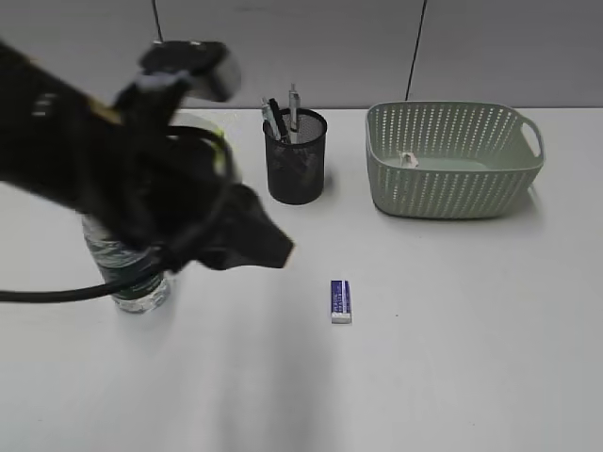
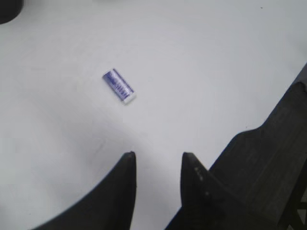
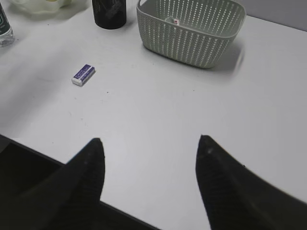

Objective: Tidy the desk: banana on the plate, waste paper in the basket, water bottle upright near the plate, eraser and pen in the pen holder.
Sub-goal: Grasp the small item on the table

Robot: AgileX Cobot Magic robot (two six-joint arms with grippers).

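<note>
The blue-and-white eraser lies flat on the white desk; it also shows in the left wrist view and the right wrist view. My left gripper hangs open and empty above the desk, left of the eraser. The water bottle stands upright behind my left arm. The black pen holder holds several pens. The sage-green basket holds the waste paper. My right gripper is open and empty over the desk's near edge. The plate and banana are mostly hidden by my left arm.
A grey wall runs behind the desk. My left arm and its black cable cover the left part of the exterior view. A pale rim shows at the right wrist view's top left.
</note>
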